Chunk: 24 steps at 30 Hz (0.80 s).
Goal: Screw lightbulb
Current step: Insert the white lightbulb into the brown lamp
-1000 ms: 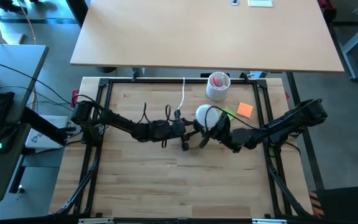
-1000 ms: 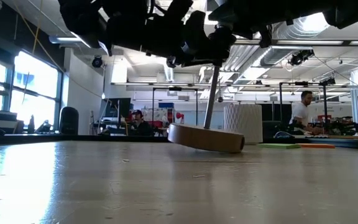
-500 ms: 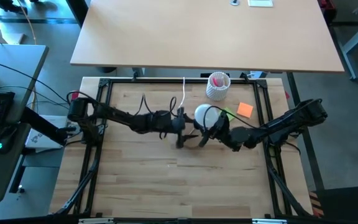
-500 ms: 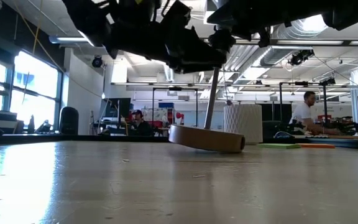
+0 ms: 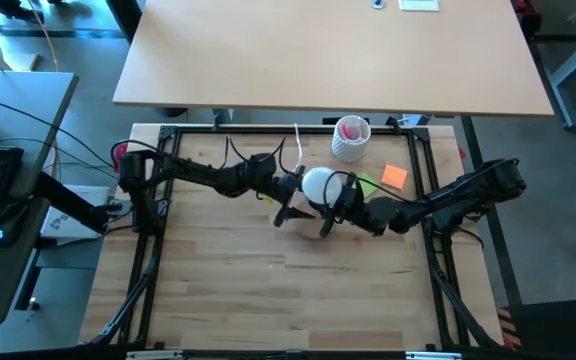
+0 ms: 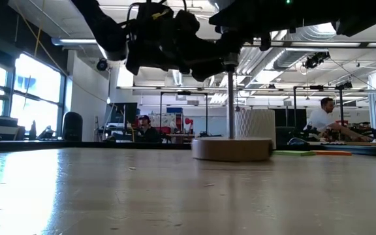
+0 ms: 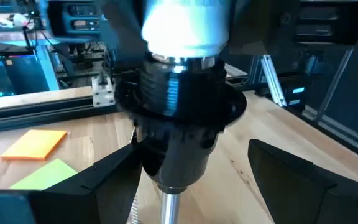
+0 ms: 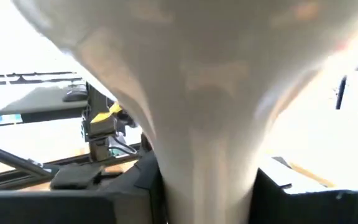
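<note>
The light, fragile, smooth-globed lightbulb (image 5: pixel 317 184) sits in its black socket (image 7: pixel 178 118), gripped by the right end effector (image 5: pixel 334 197) at the neck, while the left end effector (image 7: pixel 191 177) straddles the socket open.

1. The high camera is looking straight down on the whole table (image 5: pixel 268 300) and both arms.
2. The low camera is sitting at table-top height, facing the room.
3. Both wrist cameras are pressing very close to the lightbulb (image 7: pixel 182 25), seemingly from opposite sides.
</note>
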Available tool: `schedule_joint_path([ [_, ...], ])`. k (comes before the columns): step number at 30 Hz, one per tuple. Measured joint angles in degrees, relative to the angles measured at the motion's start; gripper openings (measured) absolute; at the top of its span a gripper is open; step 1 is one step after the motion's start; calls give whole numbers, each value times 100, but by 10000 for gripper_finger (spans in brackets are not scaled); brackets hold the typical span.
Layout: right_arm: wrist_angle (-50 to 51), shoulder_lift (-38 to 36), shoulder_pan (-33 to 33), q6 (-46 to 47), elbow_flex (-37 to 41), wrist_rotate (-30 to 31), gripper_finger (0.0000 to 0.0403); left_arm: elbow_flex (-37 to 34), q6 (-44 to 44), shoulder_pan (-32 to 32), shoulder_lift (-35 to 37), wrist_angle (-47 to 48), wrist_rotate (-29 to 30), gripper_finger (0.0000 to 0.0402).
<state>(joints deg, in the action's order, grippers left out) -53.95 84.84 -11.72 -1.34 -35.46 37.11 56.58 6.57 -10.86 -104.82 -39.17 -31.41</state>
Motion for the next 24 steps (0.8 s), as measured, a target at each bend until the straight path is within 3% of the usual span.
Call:
schedule_joint_path([
  [9,165,-79,58,83,-10,-376,136,508,285,-8,-369,-48,-559,277],
  [19,328,-197,45,-10,-9,-421,136,548,379,51,-606,-581,-362,255],
  [24,333,-197,-13,-12,-9,-437,137,548,201,114,-712,-860,-197,222],
])
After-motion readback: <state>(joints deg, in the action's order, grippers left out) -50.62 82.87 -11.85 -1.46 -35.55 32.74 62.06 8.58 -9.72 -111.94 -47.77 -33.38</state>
